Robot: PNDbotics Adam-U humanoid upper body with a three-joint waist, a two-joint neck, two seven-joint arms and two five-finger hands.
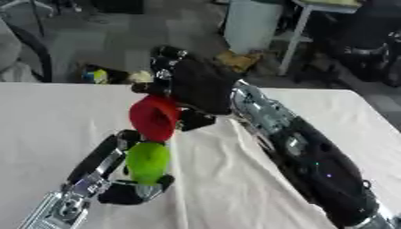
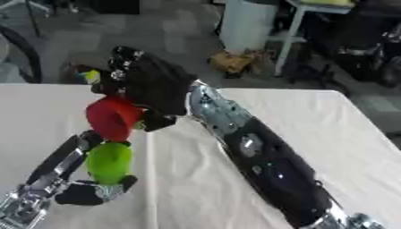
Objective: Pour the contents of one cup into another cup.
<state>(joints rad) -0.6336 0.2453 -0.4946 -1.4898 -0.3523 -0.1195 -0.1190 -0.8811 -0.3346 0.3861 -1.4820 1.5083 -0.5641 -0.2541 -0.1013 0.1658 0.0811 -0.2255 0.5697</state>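
Observation:
A red cup (image 1: 154, 117) is tipped on its side, mouth pointing down toward a green cup (image 1: 148, 162) right below it. My right hand (image 1: 197, 82) is shut on the red cup, with the arm coming in from the lower right. My left hand (image 1: 129, 192) is shut on the green cup from below and holds it upright above the white table (image 1: 47, 120). The two cups nearly touch rim to rim. What is inside either cup is hidden.
The white cloth covers the whole table; its far edge (image 1: 70, 84) runs behind the hands. Beyond it on the floor stand a pale bin (image 1: 252, 22), a white table leg (image 1: 291, 42) and small clutter (image 1: 98, 76).

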